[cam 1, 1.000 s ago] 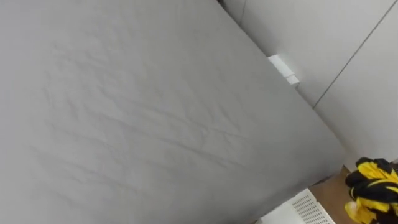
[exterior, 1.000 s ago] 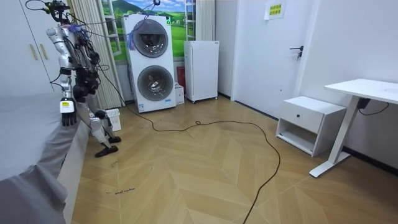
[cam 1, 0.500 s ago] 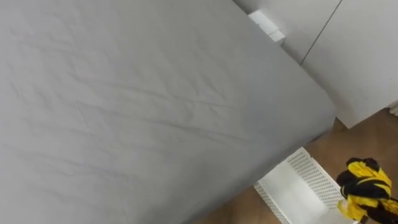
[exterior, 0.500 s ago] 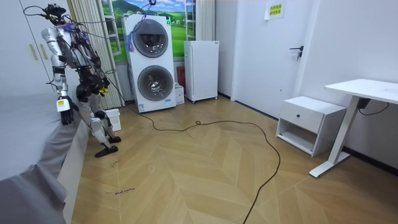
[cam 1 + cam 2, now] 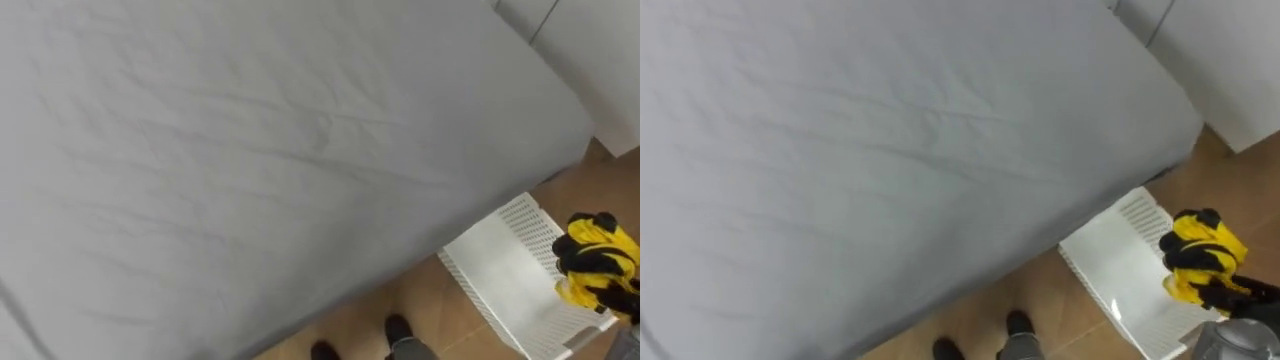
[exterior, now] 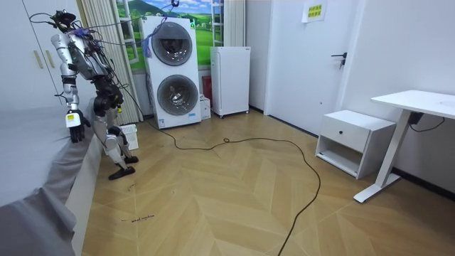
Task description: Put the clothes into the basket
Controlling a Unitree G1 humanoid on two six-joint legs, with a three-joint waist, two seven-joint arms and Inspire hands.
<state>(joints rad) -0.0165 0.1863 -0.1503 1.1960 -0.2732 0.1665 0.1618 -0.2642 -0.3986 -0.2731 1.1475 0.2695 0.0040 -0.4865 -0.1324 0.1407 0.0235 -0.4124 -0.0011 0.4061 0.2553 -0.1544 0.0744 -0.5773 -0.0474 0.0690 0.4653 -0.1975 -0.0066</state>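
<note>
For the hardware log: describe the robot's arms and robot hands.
Slim silver-grey metal arms with dark joints; dark cables loop around the shoulders. The left robot hand is dark, with a small white tag at its back. The right robot hand is dark too, on a rounded grey wrist.

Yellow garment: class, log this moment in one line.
right hand: grips yellow garment | yellow garment: over white basket, not yet in | white basket: on floor beside grey bed | left hand: at bed edge

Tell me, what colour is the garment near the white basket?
Yellow garment, clearest in the left eye view.
</note>
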